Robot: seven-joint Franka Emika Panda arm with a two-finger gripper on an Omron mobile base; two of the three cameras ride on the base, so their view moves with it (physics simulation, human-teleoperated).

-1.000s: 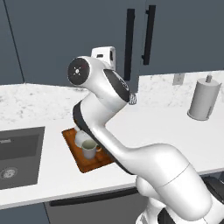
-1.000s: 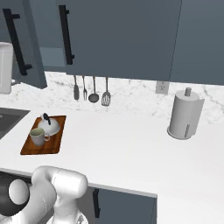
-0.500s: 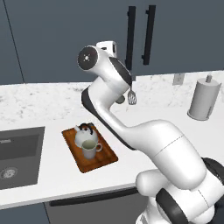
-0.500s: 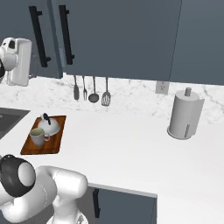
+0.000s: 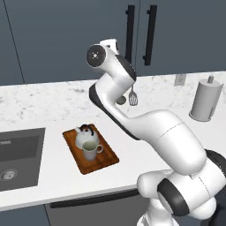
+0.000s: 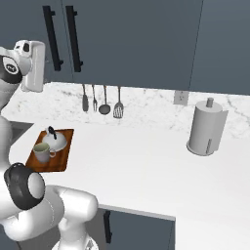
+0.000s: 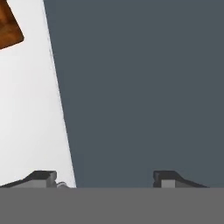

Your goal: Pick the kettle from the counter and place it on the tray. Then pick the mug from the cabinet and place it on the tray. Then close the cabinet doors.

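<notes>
We see the gripper (image 7: pixel 105 177) up near the closed cabinet doors (image 5: pixel 140 35), jaws spread wide, nothing held. Kettle (image 5: pixel 85 136) and mug (image 5: pixel 91 151) sit touching on the tray (image 5: pixel 106 159) on the counter (image 6: pixel 136 161), beside the sink (image 5: pixel 17 156).

Worktop (image 5: pixel 53 176) is plain white, the tray (image 5: pixel 103 159) reddish-brown wood. Kettle (image 5: pixel 84 137) is silvery-white with a black handle, mug (image 5: pixel 90 151) beige, greenish inside. Cabinet doors (image 6: pixel 127 39) are dark slate blue with black bar handles.
</notes>
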